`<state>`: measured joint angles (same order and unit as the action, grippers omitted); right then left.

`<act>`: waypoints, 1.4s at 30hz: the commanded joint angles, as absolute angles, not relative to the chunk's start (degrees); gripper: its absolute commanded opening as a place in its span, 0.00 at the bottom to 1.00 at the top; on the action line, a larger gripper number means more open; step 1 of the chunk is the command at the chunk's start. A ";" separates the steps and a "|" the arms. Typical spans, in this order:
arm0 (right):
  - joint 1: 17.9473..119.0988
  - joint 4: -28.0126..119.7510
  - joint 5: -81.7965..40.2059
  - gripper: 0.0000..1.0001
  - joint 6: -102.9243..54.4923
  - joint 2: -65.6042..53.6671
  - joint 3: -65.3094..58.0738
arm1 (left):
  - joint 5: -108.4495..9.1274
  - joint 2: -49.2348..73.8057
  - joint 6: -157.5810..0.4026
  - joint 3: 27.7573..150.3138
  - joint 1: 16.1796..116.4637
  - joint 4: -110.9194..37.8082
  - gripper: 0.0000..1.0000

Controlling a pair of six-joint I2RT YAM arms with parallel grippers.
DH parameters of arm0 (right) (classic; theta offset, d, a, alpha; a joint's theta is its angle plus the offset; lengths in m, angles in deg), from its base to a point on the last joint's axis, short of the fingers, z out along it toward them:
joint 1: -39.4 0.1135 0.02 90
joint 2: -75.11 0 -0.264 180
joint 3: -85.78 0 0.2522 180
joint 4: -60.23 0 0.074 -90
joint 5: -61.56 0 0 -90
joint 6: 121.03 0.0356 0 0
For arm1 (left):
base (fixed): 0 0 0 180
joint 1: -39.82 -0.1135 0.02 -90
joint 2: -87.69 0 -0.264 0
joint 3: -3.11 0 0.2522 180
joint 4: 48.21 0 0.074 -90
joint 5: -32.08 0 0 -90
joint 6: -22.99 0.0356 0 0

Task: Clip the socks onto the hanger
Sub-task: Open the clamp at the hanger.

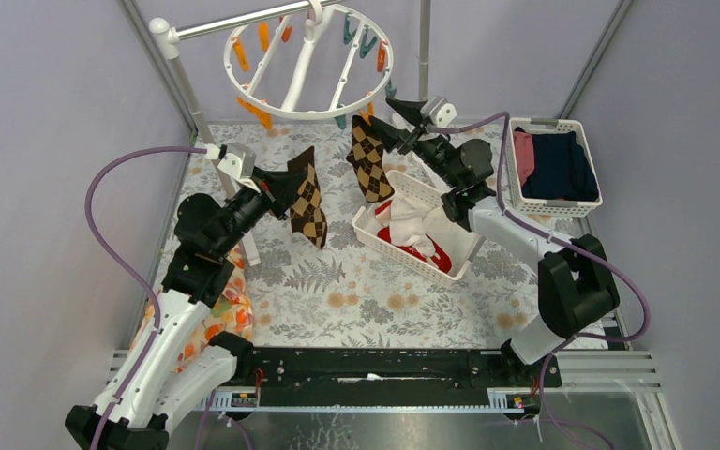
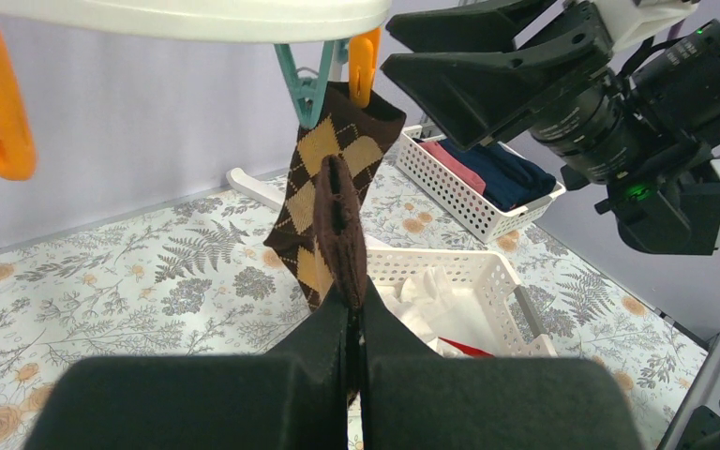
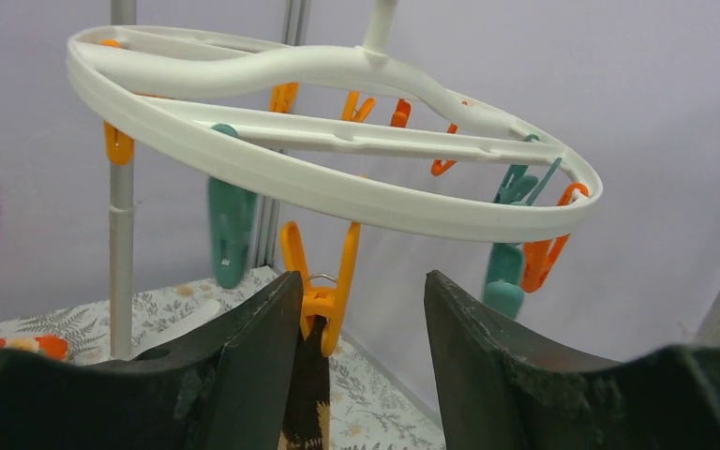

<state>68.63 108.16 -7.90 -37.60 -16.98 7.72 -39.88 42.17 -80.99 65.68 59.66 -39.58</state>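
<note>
The hanger (image 1: 309, 61), a white ring with orange and teal pins, hangs from a pole at the back. One argyle sock (image 1: 370, 159) hangs from its near rim, held by an orange pin (image 3: 323, 281). My right gripper (image 1: 403, 117) is open, its jaws either side of that pin in the right wrist view (image 3: 361, 291), holding nothing. My left gripper (image 1: 286, 183) is shut on the second argyle sock (image 1: 307, 202) and holds it in the air left of the hung one. In the left wrist view the held sock (image 2: 339, 225) stands edge-on below the rim (image 2: 197, 19).
A white slatted basket (image 1: 394, 253) with whitish and red socks sits below the right arm. A second basket (image 1: 562, 204) with navy and pink clothes stands at the back right. An orange floral cloth (image 1: 225, 314) lies under the left arm. The pole (image 1: 187, 89) stands at the back left.
</note>
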 commanded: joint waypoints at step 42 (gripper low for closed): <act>49.33 81.13 40.04 0.85 -41.70 -28.24 -24.06 | -37.52 41.97 -79.84 65.25 59.59 -41.59 0.00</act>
<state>50.58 81.38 31.24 -45.31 -24.65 -18.05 -38.35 42.15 -80.99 65.68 59.66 -39.60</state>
